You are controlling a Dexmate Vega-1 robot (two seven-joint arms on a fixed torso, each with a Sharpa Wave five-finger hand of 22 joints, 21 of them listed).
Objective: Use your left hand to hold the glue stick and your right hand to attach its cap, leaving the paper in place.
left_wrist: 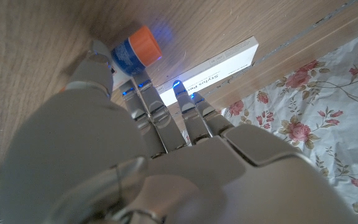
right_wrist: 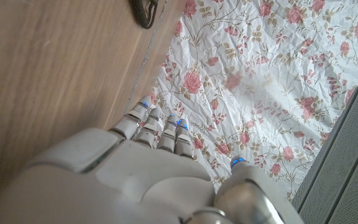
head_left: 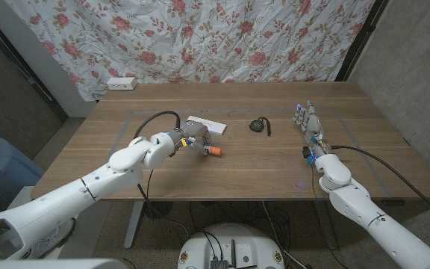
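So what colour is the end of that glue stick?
Orange end, blue body, on the glue stick; clearest in the left wrist view.

— Looks like a makeshift lab or robot test room, not a home.
— Why so?
— Bare wooden surface [head_left: 275,168] on metal legs, with a wrinkled floral sheet [head_left: 222,37] hung as a backdrop beyond its far edge. Plain grey walls [head_left: 413,60] on either side. White power strip [head_left: 121,84] near the far left corner. Black cables [head_left: 394,168] trailing off the right edge.
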